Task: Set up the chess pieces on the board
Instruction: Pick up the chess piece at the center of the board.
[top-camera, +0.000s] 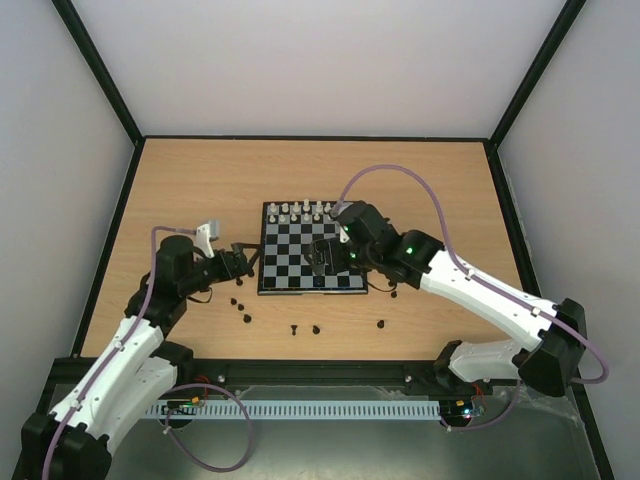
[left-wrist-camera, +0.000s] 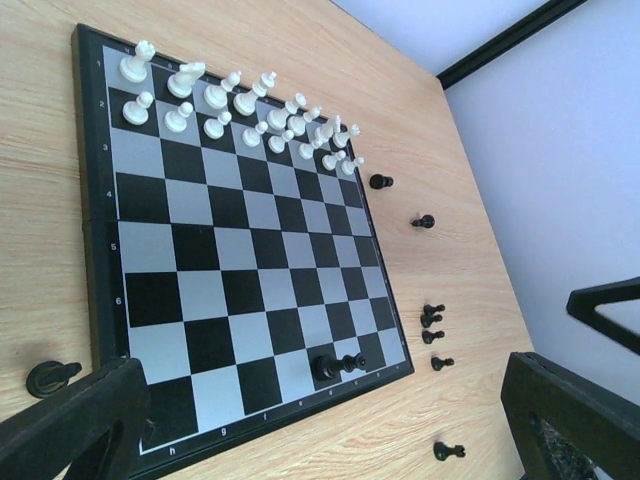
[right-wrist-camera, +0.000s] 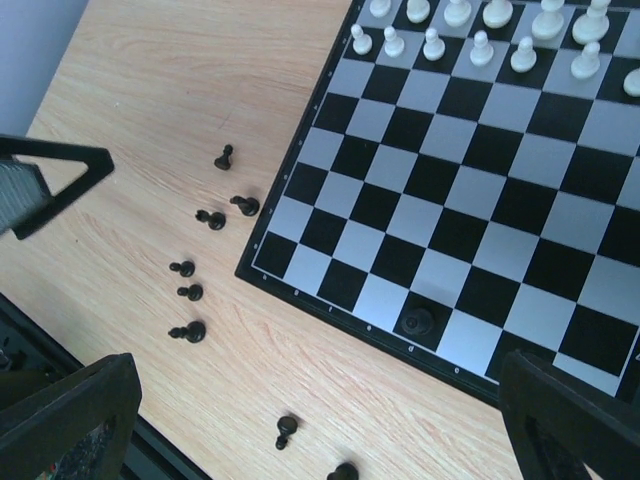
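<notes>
The board (top-camera: 275, 262) lies mid-table, with white pieces (top-camera: 302, 210) filling its two far rows. They also show in the left wrist view (left-wrist-camera: 230, 100) and the right wrist view (right-wrist-camera: 480, 30). One black piece (right-wrist-camera: 416, 320) stands on the near row; it also shows in the left wrist view (left-wrist-camera: 335, 366). Several black pieces (top-camera: 240, 308) lie loose on the table near the board's front and left. My right gripper (top-camera: 322, 258) hovers open and empty over the board's near half. My left gripper (top-camera: 243, 262) is open and empty by the board's left edge.
Loose black pieces lie left of the board (right-wrist-camera: 190, 292), in front of it (top-camera: 317, 328) and at its right (top-camera: 393, 293). A black frame rail (top-camera: 300, 368) runs along the near table edge. White walls enclose the table.
</notes>
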